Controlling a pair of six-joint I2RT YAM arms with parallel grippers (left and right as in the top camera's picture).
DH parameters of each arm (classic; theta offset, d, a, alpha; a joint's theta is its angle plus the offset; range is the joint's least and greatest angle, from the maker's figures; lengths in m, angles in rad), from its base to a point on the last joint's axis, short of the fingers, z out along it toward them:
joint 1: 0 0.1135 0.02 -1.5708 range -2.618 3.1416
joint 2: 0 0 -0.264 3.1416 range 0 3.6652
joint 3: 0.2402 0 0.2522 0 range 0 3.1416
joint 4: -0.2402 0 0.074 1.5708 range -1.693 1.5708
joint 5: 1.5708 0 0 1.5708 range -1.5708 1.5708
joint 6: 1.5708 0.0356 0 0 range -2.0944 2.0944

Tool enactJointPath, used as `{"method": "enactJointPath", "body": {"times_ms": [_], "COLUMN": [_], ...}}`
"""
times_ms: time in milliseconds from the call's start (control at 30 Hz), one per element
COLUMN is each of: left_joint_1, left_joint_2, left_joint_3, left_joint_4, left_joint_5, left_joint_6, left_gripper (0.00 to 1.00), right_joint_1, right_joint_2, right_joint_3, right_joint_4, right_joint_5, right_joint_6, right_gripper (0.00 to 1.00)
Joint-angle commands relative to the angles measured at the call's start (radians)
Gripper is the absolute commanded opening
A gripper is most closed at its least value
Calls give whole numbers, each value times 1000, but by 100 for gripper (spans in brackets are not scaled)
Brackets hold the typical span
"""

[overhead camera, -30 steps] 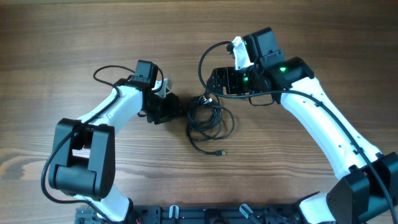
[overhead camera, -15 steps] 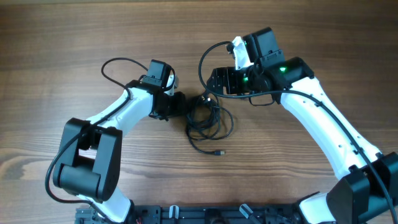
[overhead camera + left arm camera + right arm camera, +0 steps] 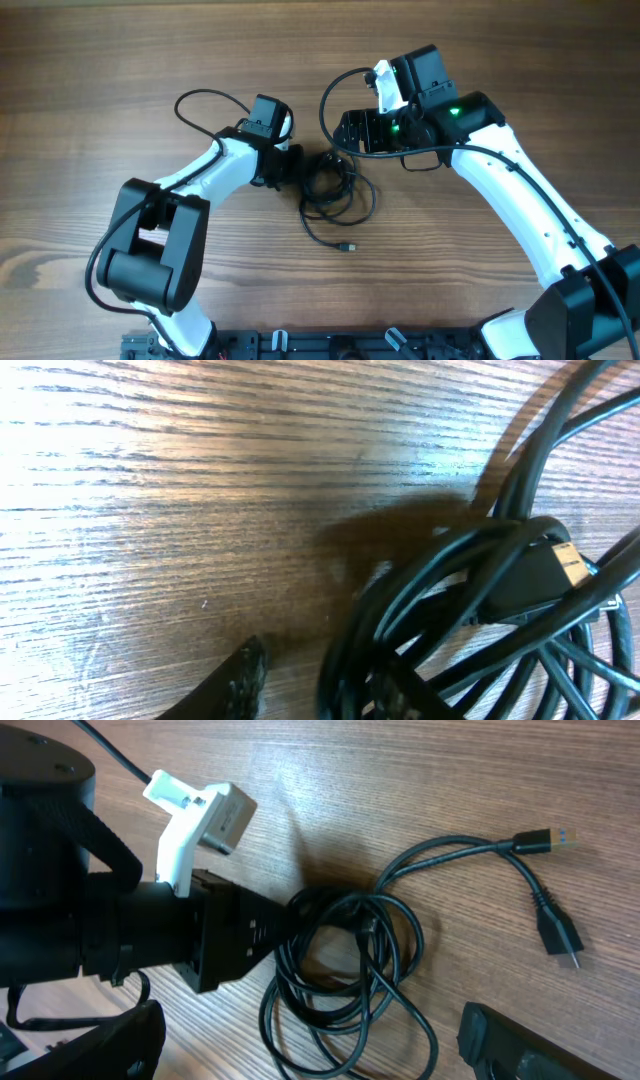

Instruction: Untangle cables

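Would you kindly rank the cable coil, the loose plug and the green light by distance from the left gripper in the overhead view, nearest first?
From the left gripper:
1. the coil, right at its fingertips.
2. the loose plug, past the coil, toward the table's near edge.
3. the green light, far off to the right.

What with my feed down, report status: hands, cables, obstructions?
Left hand at edge of cables, grip unclear. Right hand open, touching nothing. Cables looped together, two plugs lying free. Nothing in the way.
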Motion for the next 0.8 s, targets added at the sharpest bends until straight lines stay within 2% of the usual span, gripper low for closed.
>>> {"method": "enactJointPath", "body": {"times_ms": [0, 33, 200, 400, 500, 567, 767], "left_joint_1": [-5, -5, 1, 45, 62, 64, 64], "left_joint_2": [66, 66, 48, -115, -198, -236, -259], "left_joint_3": [-21, -21, -19, -18, -18, -18, -18], "left_joint_4": [-5, -4, 1, 3, -5, -5, 0], "left_joint_5": [-58, -53, 29, 205, 232, 235, 235], "left_joint_6": [-44, -44, -38, -36, -41, -56, -74], "left_gripper": [17, 5, 4, 4, 4, 4, 4], "right_joint_1": [2, 2, 6, 32, 50, 66, 107], "right_joint_2": [1, 1, 1, 1, 1, 1, 7], "right_joint_3": [12, 12, 12, 12, 12, 12, 6], "right_joint_4": [-3, -2, -1, 6, 23, 36, 84], "right_joint_5": [13, 13, 6, 6, 6, -2, -2], "right_joint_6": [-19, -16, -16, -16, 8, 21, 120], "right_gripper": [96, 96, 95, 90, 81, 72, 46]}}
